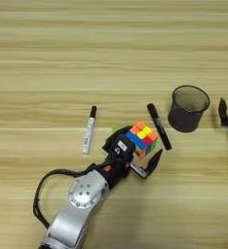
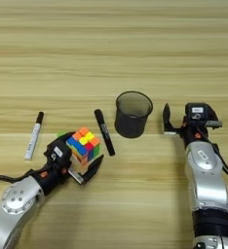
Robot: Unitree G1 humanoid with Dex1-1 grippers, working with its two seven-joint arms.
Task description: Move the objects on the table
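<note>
Multicolour puzzle cube (image 2: 83,143) sits on the table (image 1: 47,53) between the left gripper's (image 2: 79,163) spread fingers, not clamped yet, so closing off-centre could shove it into the black marker (image 2: 104,132); right gripper (image 2: 177,120) idles open beside the mesh cup (image 2: 132,115).

Two head-mounted stereo eyes looking steeply down at close range, wooden table (image 1: 111,44) filling both frames, both sharing the central area, right eye reaching further right

Light-brown striped table (image 1: 47,48), multicolour cube (image 2: 83,143), white marker (image 1: 89,131) capped black, all-black marker (image 2: 104,132), black mesh cup (image 2: 132,115), green bar (image 1: 117,129)
</note>
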